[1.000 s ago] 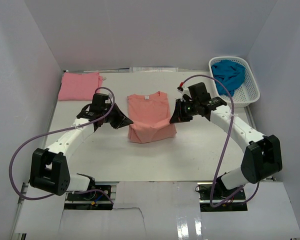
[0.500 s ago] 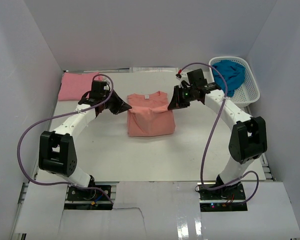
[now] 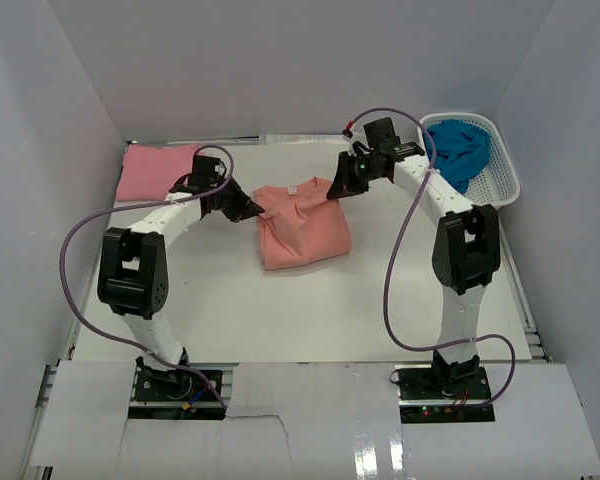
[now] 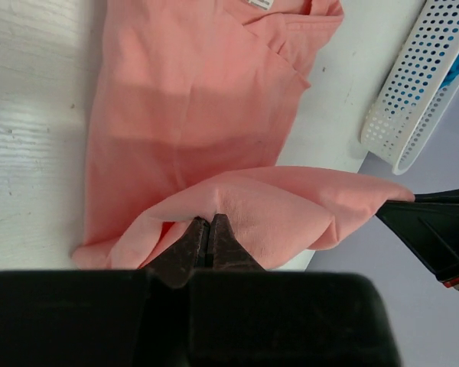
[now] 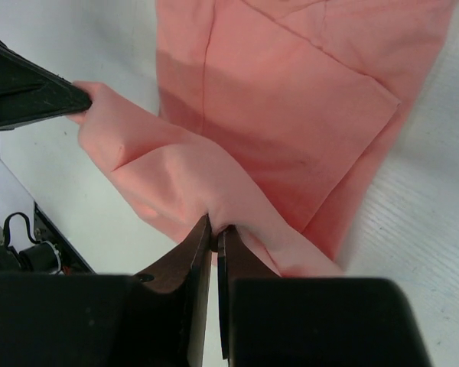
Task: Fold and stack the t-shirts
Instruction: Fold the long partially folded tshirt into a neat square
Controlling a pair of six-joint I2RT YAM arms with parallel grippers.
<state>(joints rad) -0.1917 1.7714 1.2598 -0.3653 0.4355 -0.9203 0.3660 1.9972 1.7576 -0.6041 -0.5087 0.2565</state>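
left jaws, clenched on a thin pinch of the raised hem of the salmon-orange t-shirt (image 3: 305, 235), and right jaws, clamped on the opposite corner of the same fold, hold the cloth above its collar half at centre frame on the worktop (image 3: 380, 300). a folded pink t-shirt (image 3: 158, 170) lies at upper left. a teal-blue t-shirt (image 3: 458, 148) sits in the white basket (image 3: 502, 190) at upper right. the fold looks about halfway over. the risk: a pinch slipping, or one arm leading the other, which would lay the hem askew, bunch the fabric and drag the lower layer across the worktop.
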